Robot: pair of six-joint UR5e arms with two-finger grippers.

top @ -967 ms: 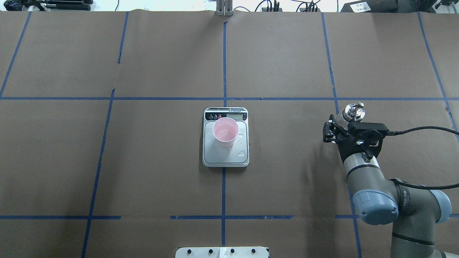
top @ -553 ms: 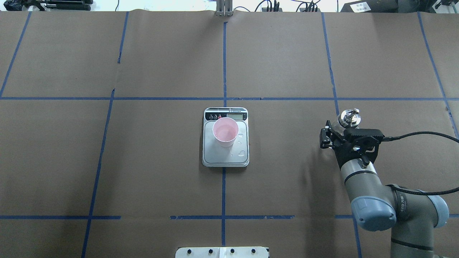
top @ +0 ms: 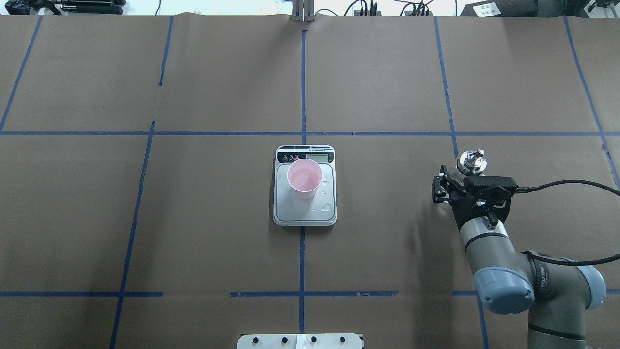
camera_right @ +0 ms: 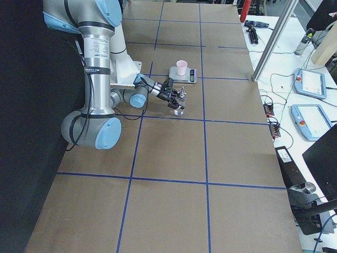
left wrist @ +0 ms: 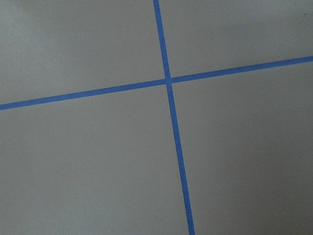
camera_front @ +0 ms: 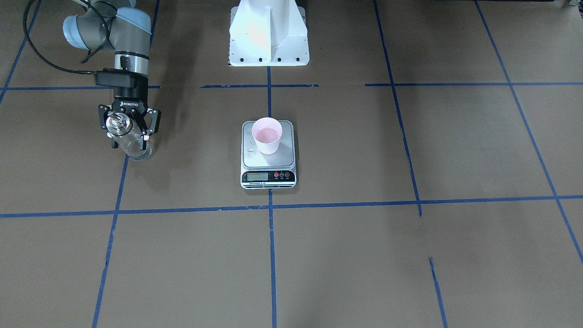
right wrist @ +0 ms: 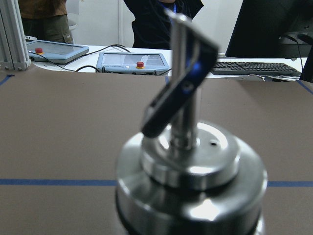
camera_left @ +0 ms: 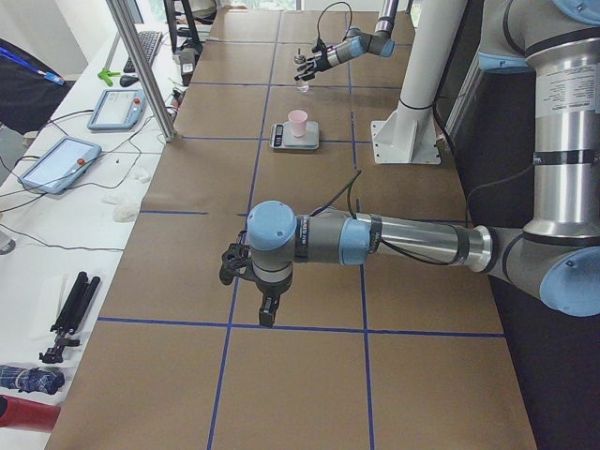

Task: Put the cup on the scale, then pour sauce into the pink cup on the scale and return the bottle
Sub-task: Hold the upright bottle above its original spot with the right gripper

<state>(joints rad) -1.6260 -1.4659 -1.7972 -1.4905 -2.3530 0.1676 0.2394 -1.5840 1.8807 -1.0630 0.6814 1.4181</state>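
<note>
R arm low, forearm stretched out over bench, wrist level. R fingers pinch bottle upright, well off scale's side on robot's right; base-to-bench contact unclear. Cup upright on scale. L arm far from scale, tool pointing down; L fingers state can't tell.

Seen from overhead: a pale pink cup stands upright on a silver scale at centre frame. A clear glass bottle sits centre right, metal spout upward.

The bottle is blurred close-up, its glass body cut off below.
</note>
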